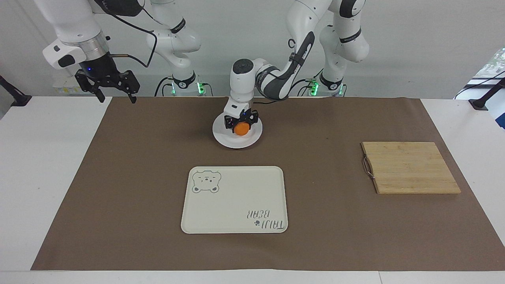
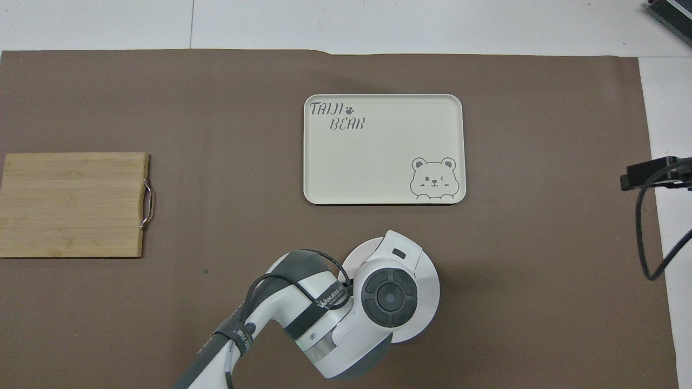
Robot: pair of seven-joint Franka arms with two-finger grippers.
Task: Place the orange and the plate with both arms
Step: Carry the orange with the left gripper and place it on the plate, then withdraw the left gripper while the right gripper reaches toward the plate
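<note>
Orange pinched between fingers of left gripper, low over middle of white plate, probably for gentle release without rolling. Right gripper waiting with fingers spread, well apart over table edge.

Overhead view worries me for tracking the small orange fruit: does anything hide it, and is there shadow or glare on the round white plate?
Overhead view: the left arm's white wrist covers the fruit and most of the round glossy white plate. Facing view: the small round orange shows in the left gripper over the plate, a soft shadow on the brown mat beside it; no strong glare.
</note>
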